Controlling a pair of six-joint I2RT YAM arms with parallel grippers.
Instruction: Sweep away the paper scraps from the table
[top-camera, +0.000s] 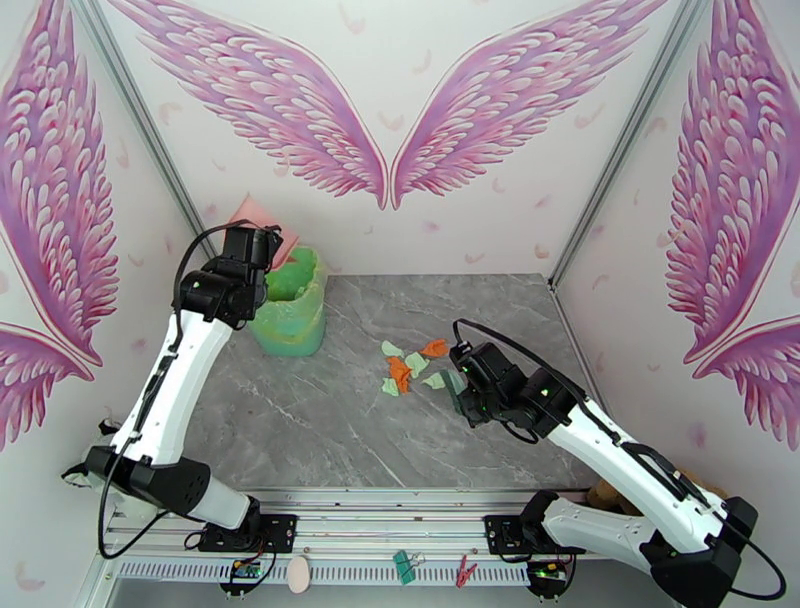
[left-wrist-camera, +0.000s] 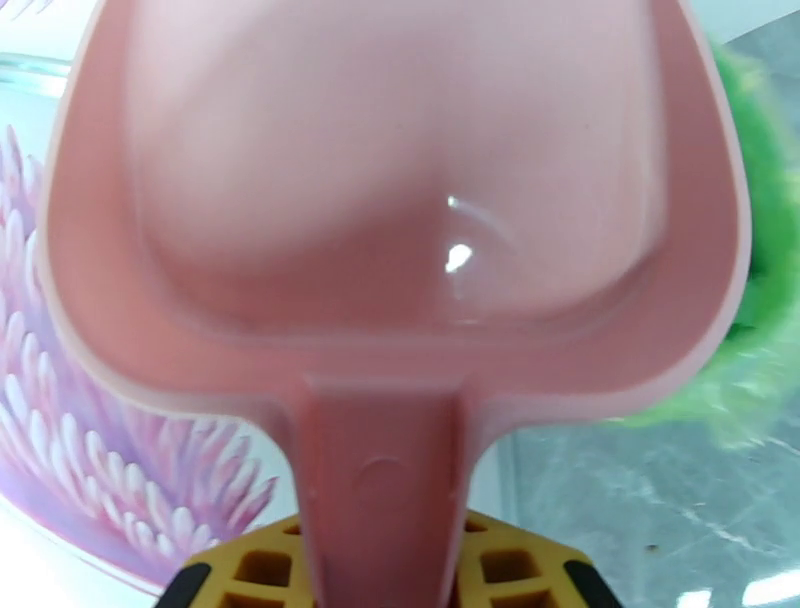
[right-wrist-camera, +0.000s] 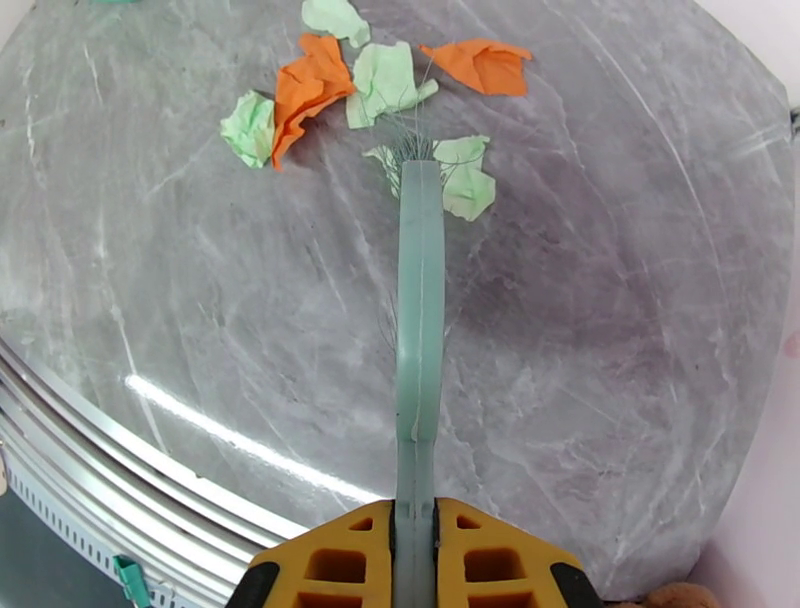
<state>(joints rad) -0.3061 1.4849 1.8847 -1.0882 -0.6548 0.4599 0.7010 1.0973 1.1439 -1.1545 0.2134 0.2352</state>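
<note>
Aluminium framing (top-camera: 380, 497) is seen along the near edge of the table (top-camera: 330, 420), with a green clip (top-camera: 403, 566) and a red clip (top-camera: 466, 572) lying just in front of it between the two arm bases. Beyond the framing, the grey marble-patterned top is crossed by whitish veins, and a streak of light is reflected on it in the right wrist view. The right gripper (right-wrist-camera: 413, 520) is clamped tight on the handle of the teal-green brush (right-wrist-camera: 420, 330), which is stretched forward low over the surface. Its bristle end is set among the nearest of the paper scraps (right-wrist-camera: 310, 85). The scraps are gathered in a loose cluster near the middle of the table, slightly to the right. They are small crumpled bits, most pale mint green and a few bright orange. In the far left corner a light green bin (top-camera: 292, 305) is stood on the table. Just above and behind it the left gripper (left-wrist-camera: 380, 560) is closed narrowly on the handle of the pink dustpan (left-wrist-camera: 400, 200), which is held raised, its hollow turned toward the wrist camera. The table is enclosed by white walls (top-camera: 390, 120) painted with large pink wings.
</note>
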